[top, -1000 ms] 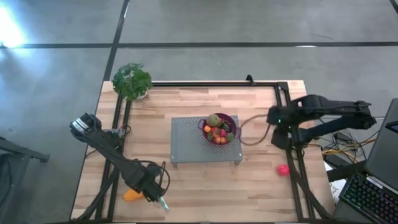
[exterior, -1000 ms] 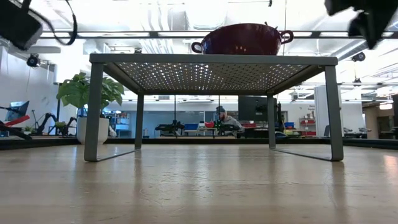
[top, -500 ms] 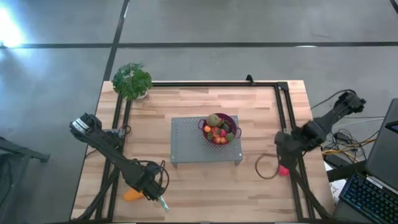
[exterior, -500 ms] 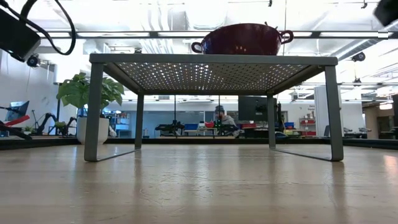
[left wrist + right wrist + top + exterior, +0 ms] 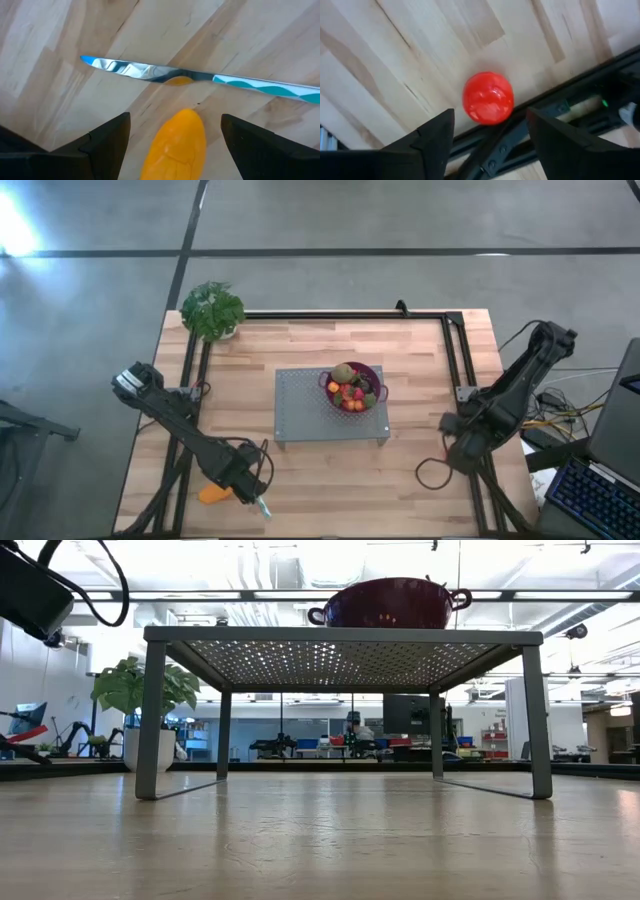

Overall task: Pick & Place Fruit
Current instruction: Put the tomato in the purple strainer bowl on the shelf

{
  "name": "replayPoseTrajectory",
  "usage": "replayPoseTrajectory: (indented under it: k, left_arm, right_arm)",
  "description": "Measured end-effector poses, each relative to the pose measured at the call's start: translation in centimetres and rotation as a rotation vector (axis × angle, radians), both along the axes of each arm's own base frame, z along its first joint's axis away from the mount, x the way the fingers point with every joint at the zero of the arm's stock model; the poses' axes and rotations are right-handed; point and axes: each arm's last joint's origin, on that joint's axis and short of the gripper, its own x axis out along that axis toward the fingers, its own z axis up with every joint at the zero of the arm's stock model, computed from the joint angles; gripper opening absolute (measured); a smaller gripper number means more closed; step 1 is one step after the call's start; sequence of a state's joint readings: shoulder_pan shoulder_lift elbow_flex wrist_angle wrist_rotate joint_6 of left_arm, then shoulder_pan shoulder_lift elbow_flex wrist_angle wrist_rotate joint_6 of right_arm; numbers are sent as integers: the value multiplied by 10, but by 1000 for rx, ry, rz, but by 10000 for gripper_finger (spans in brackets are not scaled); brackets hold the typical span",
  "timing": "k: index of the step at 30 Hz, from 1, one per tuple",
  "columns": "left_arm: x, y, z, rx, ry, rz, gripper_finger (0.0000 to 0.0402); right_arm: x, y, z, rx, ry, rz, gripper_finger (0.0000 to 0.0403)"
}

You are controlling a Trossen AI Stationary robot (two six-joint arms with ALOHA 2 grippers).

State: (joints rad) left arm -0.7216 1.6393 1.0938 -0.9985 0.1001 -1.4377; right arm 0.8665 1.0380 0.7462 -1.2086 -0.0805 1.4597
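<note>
A long orange fruit (image 5: 176, 144) lies on the wooden table near its front left corner (image 5: 211, 494). My left gripper (image 5: 175, 150) points down over it, open, one finger on either side without touching; in the high view the gripper (image 5: 243, 483) is just right of the fruit. A pink-red ball (image 5: 488, 98) rests on the table beside a black frame rail. My right gripper (image 5: 490, 145) hangs open above it, and in the high view this gripper (image 5: 465, 452) hides the ball. More fruit fills a dark red bowl (image 5: 352, 387) on a grey perforated stand (image 5: 300, 405).
A knife (image 5: 200, 77) with a teal-patterned handle lies just right of the orange fruit. The black rail (image 5: 530, 135) runs close by the ball. A cable loop (image 5: 432, 473) lies left of my right gripper. A potted plant (image 5: 212, 310) stands at the far left corner.
My right arm has swung from beside the stand toward the table's near edge and come down over the pink-red ball at the right rail, turning its wrist on the way. My left gripper has stayed over the orange fruit.
</note>
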Motion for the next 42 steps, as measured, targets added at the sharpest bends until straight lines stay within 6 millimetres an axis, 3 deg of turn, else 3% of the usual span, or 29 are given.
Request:
replayPoseTrajectory:
  k: [13,24,34,42]
  left_arm:
    - [1,1,-1,21,-23,4,314]
    - [1,0,-1,19,-30,4,314]
    - [2,0,-1,16,-41,4,314]
    - [3,-1,-1,11,-47,4,314]
  right_arm:
    - [9,12,-33,-102,131,6,309]
    - [18,25,-51,-86,176,69,353]
    - [22,36,-85,5,166,93,326]
    - [22,39,-84,37,170,124,282]
